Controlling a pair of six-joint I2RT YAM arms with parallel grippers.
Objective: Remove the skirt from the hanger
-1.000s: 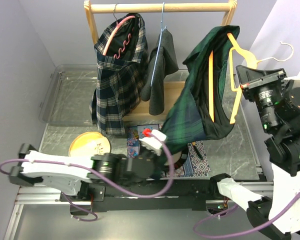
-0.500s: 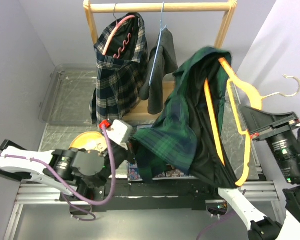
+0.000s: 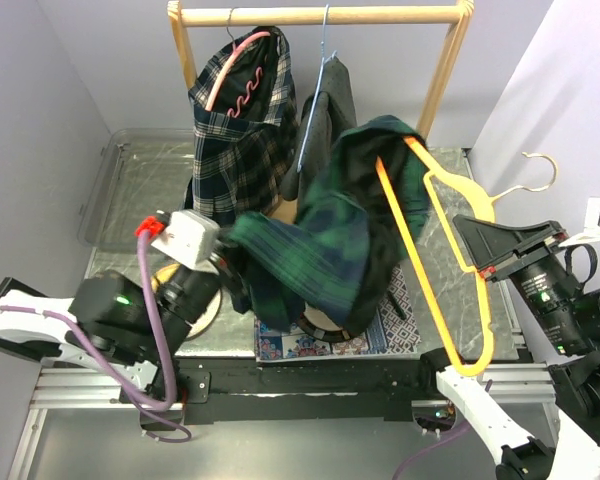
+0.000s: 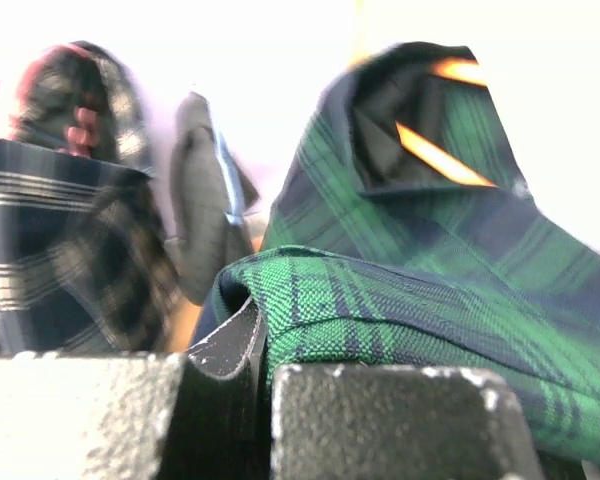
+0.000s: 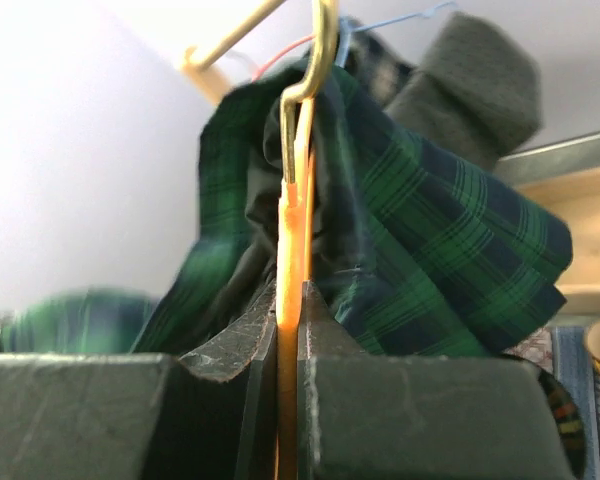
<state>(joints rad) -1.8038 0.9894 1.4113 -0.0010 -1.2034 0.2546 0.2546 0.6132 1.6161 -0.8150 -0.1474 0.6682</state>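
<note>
The dark green tartan skirt (image 3: 330, 240) still hangs over the upper end of the orange hanger (image 3: 450, 270), which is off the rail and tilted in the air. My left gripper (image 3: 230, 262) is shut on the skirt's hem and holds it stretched out to the left; the left wrist view shows the cloth (image 4: 410, 290) pinched at the gripper (image 4: 263, 350). My right gripper (image 3: 477, 268) is shut on the hanger's arm. In the right wrist view the gripper (image 5: 290, 300) clamps the orange bar (image 5: 292, 220), with the skirt (image 5: 430, 250) behind it.
A wooden rack (image 3: 320, 15) at the back holds a navy plaid skirt on a pink hanger (image 3: 235, 140) and a grey garment on a blue hanger (image 3: 325, 130). A yellow plate (image 3: 195, 300) and a patterned mat (image 3: 380, 320) lie below. A clear tray (image 3: 120, 190) stands at the left.
My left gripper has pulled the skirt's hem far to the left and upward, stretching the cloth. My right gripper has swung the hanger down and leftward, tilting it more.
</note>
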